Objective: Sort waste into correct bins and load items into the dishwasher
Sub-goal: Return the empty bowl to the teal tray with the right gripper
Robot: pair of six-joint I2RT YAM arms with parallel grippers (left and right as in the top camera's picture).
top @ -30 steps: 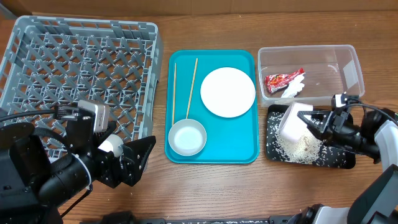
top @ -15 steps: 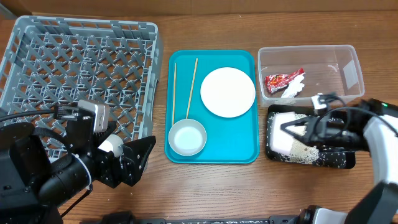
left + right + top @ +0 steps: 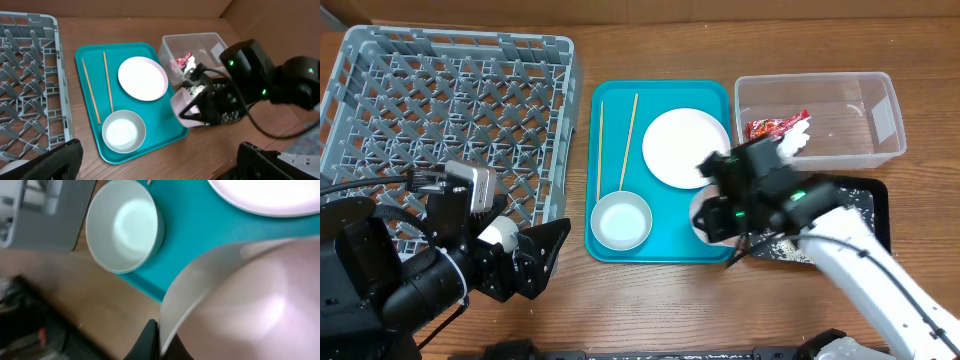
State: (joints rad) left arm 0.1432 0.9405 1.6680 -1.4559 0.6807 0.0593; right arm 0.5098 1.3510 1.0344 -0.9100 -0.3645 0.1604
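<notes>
My right gripper (image 3: 720,215) (image 3: 159,342) is shut on the rim of a small white bowl (image 3: 701,212) (image 3: 240,305) (image 3: 183,108), held tilted over the right edge of the teal tray (image 3: 665,245). A second white bowl (image 3: 620,221) (image 3: 122,225), the white plate (image 3: 686,147) and two chopsticks (image 3: 601,140) lie in that tray. The grey dish rack (image 3: 440,110) stands at left. The clear tub (image 3: 880,110) holds the red wrapper (image 3: 770,127) and white paper (image 3: 797,140). Rice (image 3: 782,246) lies in the black tray (image 3: 868,200). My left gripper (image 3: 535,262) (image 3: 160,170) is open and empty.
The right arm (image 3: 860,260) crosses over the black tray and hides most of it. A small white round thing (image 3: 500,232) shows by the rack's front right corner, beside my left arm. Bare wooden table (image 3: 660,300) lies in front of the teal tray.
My right gripper has carried the white bowl left, from above the black tray to over the teal tray's right edge. The left arm has not moved.
</notes>
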